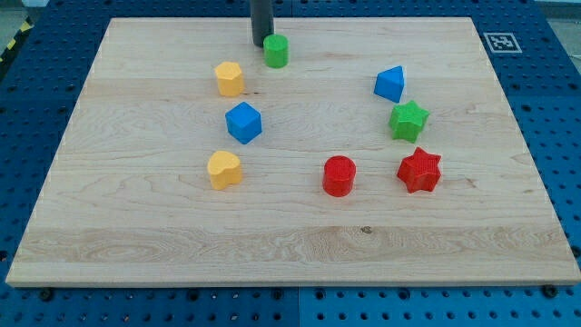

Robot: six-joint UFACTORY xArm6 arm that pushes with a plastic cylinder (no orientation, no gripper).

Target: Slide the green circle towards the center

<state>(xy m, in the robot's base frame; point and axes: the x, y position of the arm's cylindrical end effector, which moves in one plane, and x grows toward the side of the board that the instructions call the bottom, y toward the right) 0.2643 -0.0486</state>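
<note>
Tabletop (290,254): a pale wooden board is seen laid on a blue perforated base.
Claw: none is fitted, so no open or closed state can be told; a straight dark rod is carried instead.
My tip (260,45): it is set near the view's top, just left of the green circle, touching or almost touching it.
Green circle (276,52): it is placed near the top edge, slightly left of the middle.
Yellow hexagon (230,79): it is found below-left of the tip.
Blue cube (243,123): it is placed beneath the hexagon.
Yellow heart (223,169): it is seen lower left.
Red circle (339,175): it is placed lower middle.
Red star (418,170): it is seen right of the red circle.
Green star (408,120): it is placed just above the red star.
Blue triangular block (389,84): it is seen upper right.
Marker tag (501,42): it is fixed at the top right corner.
</note>
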